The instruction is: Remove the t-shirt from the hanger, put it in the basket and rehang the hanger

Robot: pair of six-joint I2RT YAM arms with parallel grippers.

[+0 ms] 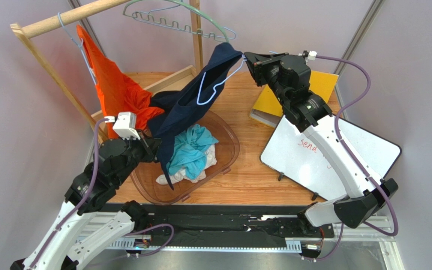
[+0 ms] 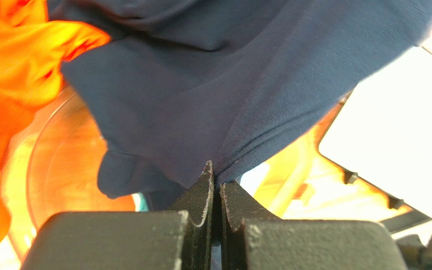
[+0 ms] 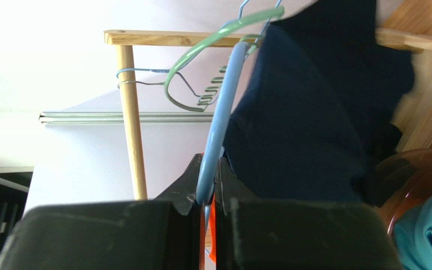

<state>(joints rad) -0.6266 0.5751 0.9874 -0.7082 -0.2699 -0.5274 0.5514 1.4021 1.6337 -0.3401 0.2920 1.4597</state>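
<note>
A navy t-shirt [image 1: 193,107] hangs stretched over a light blue hanger [image 1: 212,84], between the rack and the basket. My right gripper [image 1: 248,60] is shut on the blue hanger [image 3: 219,126] at the shirt's upper end, with the navy shirt [image 3: 308,112] beside it. My left gripper [image 1: 155,147] is shut on the lower part of the navy shirt [image 2: 201,84], the fabric pulled taut from its fingertips [image 2: 201,188].
An orange shirt [image 1: 111,84] hangs on the wooden rack [image 1: 66,19] at left. An empty green hanger [image 1: 173,17] hangs on the rack. A clear basket [image 1: 229,149] holds teal and white clothes [image 1: 193,149]. A whiteboard [image 1: 325,157] and yellow folder [image 1: 269,104] lie at right.
</note>
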